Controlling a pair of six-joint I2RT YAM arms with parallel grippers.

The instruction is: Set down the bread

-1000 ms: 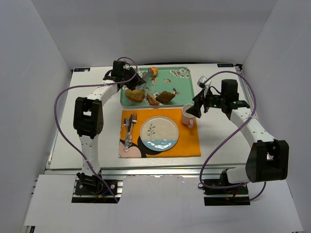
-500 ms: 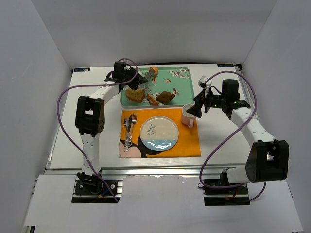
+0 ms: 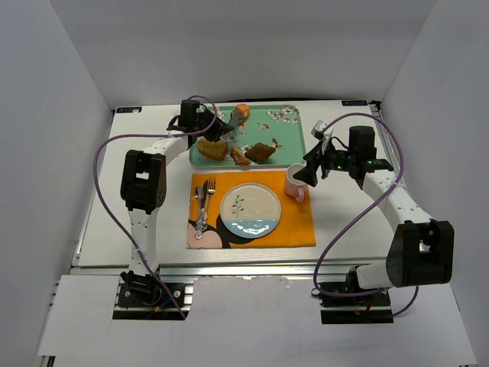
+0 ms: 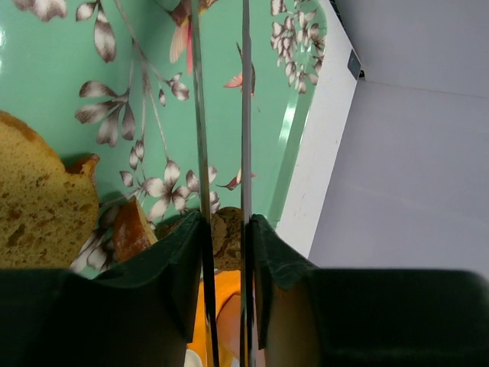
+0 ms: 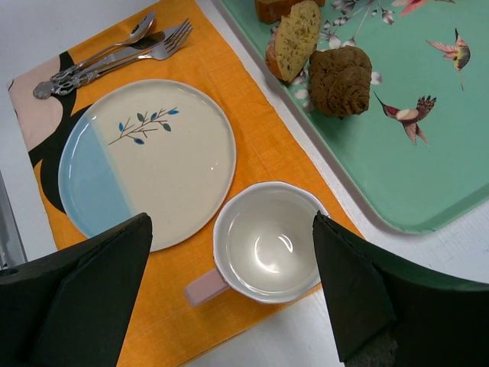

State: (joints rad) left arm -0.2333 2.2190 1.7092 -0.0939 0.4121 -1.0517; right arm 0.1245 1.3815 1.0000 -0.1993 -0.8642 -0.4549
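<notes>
The bread point(image 3: 241, 113), a small round golden-orange bun, sits at the tip of metal tongs point(image 3: 228, 124) over the far part of the teal tray point(image 3: 286, 134). My left gripper point(image 3: 210, 128) is shut on the tongs. In the left wrist view the two tong blades point(image 4: 246, 115) run up between my left gripper's jaws point(image 4: 225, 223); the bun itself is not clear there. My right gripper point(image 3: 309, 172) is open and empty, hovering over the white cup point(image 5: 267, 241). The plate point(image 3: 250, 210) lies on the orange placemat point(image 3: 294, 222).
On the tray lie a tan bread slice point(image 3: 212, 148), a small cut piece point(image 3: 240, 157) and a dark brown wedge point(image 3: 262, 151). A fork and spoon point(image 3: 202, 202) lie left of the plate. The cup point(image 3: 296, 182) stands right of the plate.
</notes>
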